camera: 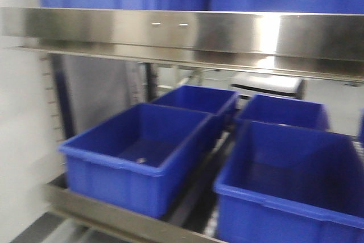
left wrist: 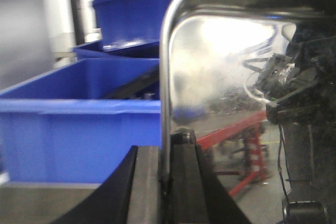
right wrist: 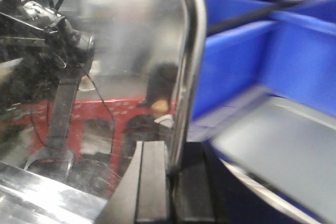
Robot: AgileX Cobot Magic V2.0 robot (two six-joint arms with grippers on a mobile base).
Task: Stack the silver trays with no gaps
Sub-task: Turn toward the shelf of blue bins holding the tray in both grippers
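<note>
silver tray [left wrist: 226, 66] gripped, left hand [left wrist: 167, 182], right hand [right wrist: 170, 182]

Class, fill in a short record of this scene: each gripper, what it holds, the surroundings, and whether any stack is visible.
Left gripper: jaws shut on silver tray rim
Right gripper: jaws shut on silver tray rim
One tray or two: cannot tell
Surroundings: blue bins on a shelf, steel rail above
Stack: none in view

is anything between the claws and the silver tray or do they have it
Nothing visible. The left claw is shut on the rim of the silver tray, and the right claw pinches a tray rim the same way. The blue bins sit beside the tray, not between.
</note>
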